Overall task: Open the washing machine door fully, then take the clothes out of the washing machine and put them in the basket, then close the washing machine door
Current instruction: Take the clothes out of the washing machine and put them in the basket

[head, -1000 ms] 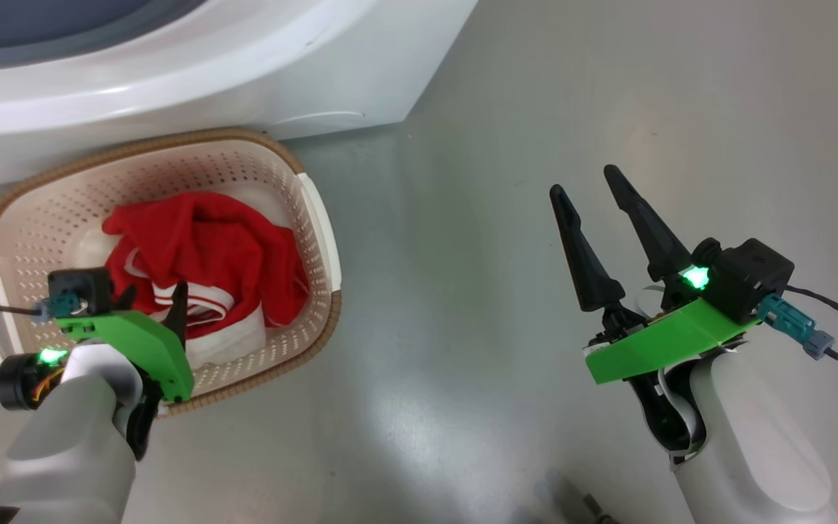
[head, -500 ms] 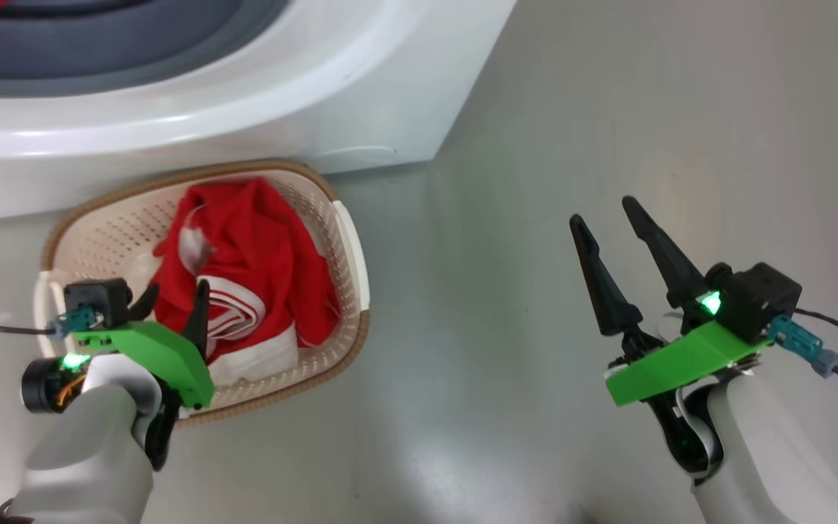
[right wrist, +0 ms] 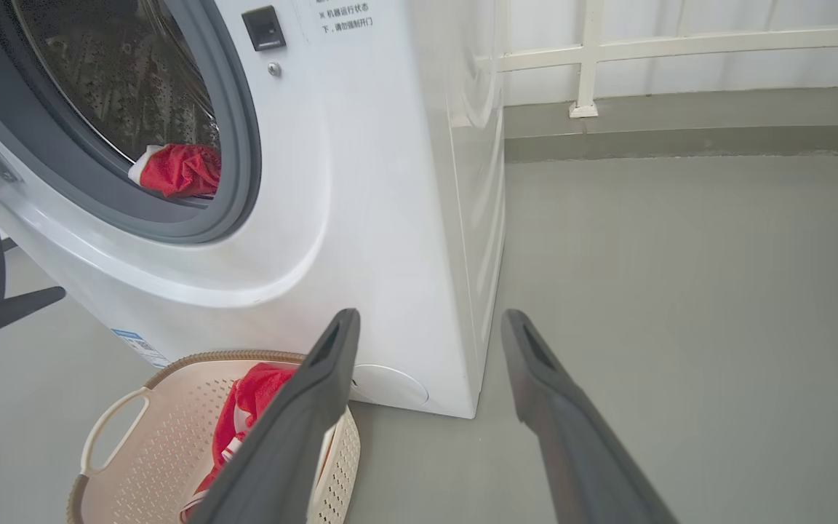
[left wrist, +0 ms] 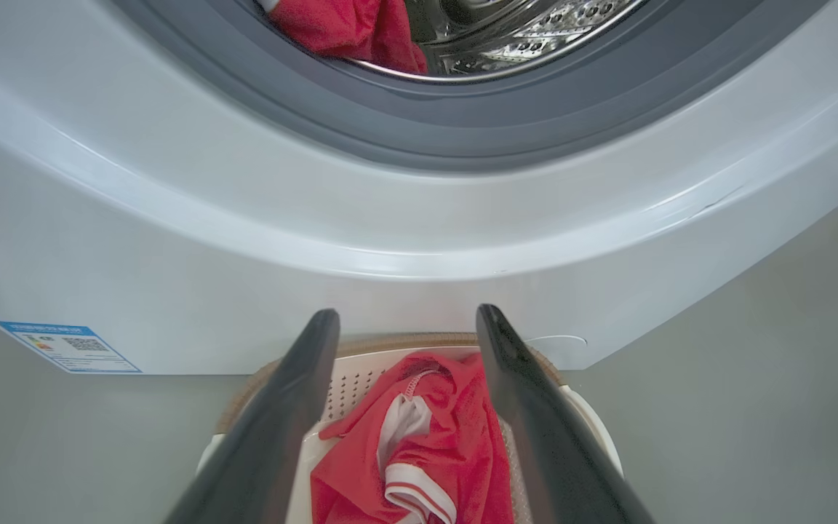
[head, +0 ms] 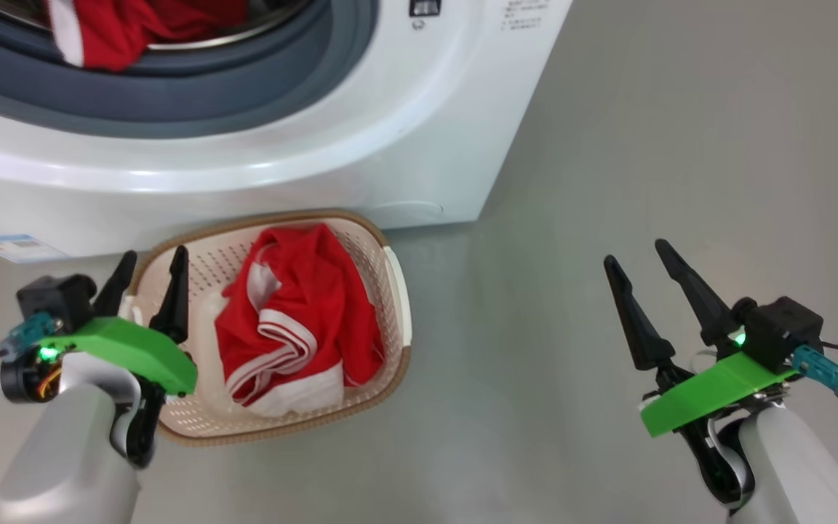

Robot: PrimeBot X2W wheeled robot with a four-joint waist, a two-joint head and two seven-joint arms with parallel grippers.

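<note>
Down at the left, the left tool [head: 157, 255] hangs released and empty, spread wide, over the left end of the cream-white perforated plastic basket [head: 219, 266] with its brown woven-look rim, where a bright red garment [head: 302, 320] with white trim lies. Behind, the big white front-loading washing machine [head: 361, 131] gapes, another red garment [head: 135, 29] at the lip of the steel drum [left wrist: 535, 36]. Off right, the right tool [head: 633, 251] hovers spread and empty above grey floor [head: 535, 291]. Unloading looks half done; next comes a reach into the drum.
</note>
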